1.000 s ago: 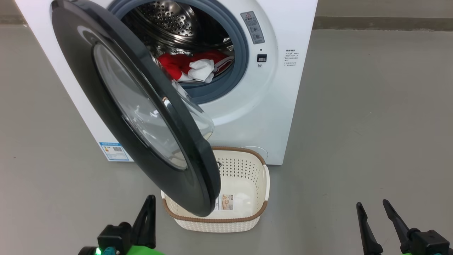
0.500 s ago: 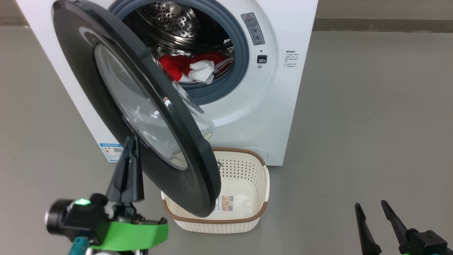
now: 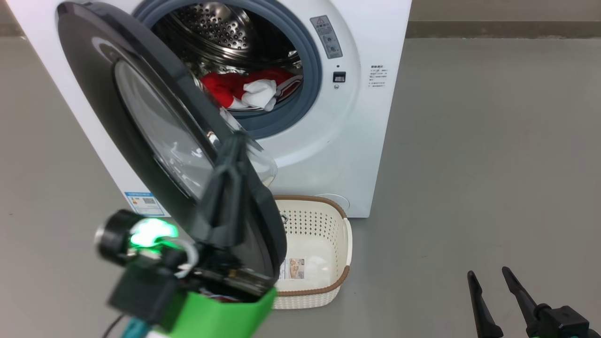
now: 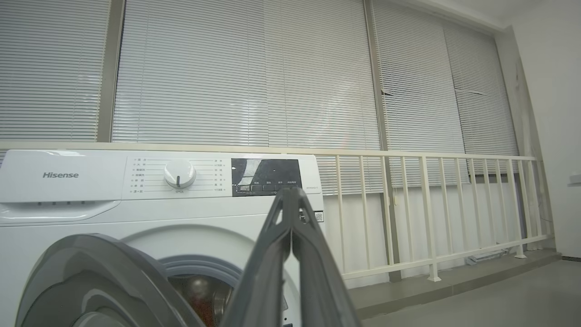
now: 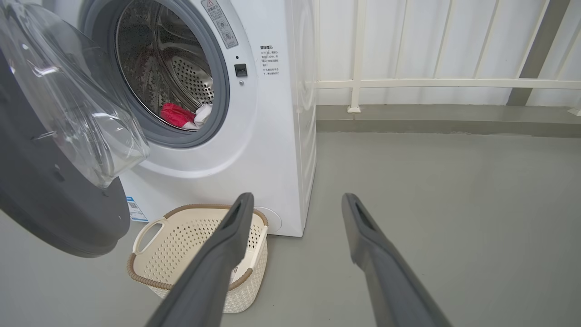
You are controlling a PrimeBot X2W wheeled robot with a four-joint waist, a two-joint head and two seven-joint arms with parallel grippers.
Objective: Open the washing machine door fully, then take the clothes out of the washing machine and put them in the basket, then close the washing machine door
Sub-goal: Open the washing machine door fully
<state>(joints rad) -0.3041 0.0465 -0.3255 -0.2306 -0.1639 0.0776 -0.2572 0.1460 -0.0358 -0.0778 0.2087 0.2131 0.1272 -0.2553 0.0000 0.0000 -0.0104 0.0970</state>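
Note:
The washing machine (image 3: 357, 141) stands with its door (image 3: 89, 80) swung partly open toward me, black-rimmed, its glass bowl facing right. Red clothes (image 3: 225, 89) and a small white cloth (image 3: 259, 94) lie in the steel drum. The basket (image 3: 310, 199) sits on the floor under the door's lower edge, with just a sticker on its bottom. My left gripper (image 3: 236, 138) is raised in front of the door rim, fingers shut together with nothing between them (image 4: 290, 193); whether it touches the door I cannot tell. My right gripper (image 3: 488, 273) hangs open low at the right (image 5: 297, 200).
Grey floor (image 3: 493, 141) spreads wide to the right of the machine. Behind the machine runs a raised kerb (image 5: 445, 120) with a white railing (image 5: 408, 84), and window blinds (image 4: 317, 72) rise beyond it.
My left gripper has risen from the bottom left and swung right, up in front of the door's rim. The camera has shifted slightly. Door, clothes and right gripper are as before.

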